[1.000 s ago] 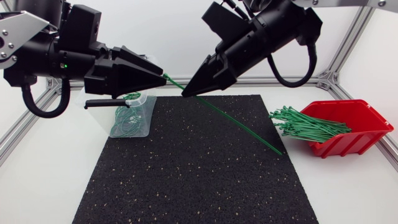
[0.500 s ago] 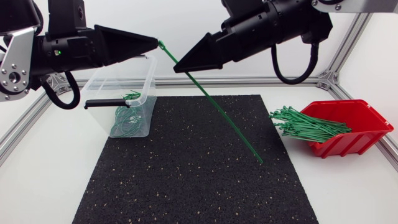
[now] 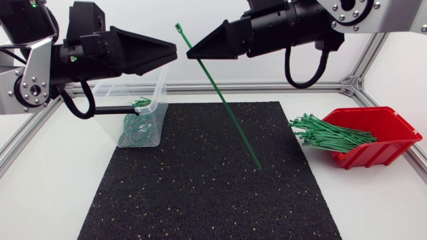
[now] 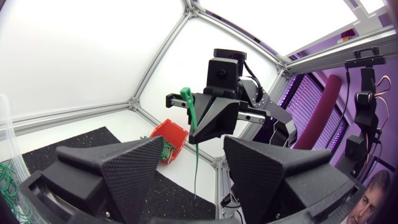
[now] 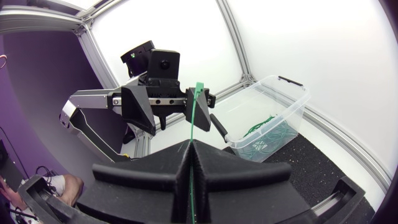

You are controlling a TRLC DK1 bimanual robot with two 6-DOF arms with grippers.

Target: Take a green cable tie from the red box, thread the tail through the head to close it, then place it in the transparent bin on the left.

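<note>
R end effector (image 3: 189, 55) pinching cable tie (image 3: 226, 110), tail hanging

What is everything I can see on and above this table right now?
held cable tie: one, green, slanting above the mat
loose cable ties: a pile, green, spilling from the red box
red box: one, red, right of the mat
looped cable ties: several, green, inside the transparent bin
transparent bin: one, clear, left of the mat
mat: one, speckled black, mid-table
table: one, white
left gripper: one, black, open, facing the tie's head
right gripper: one, black, shut on the held cable tie
</note>
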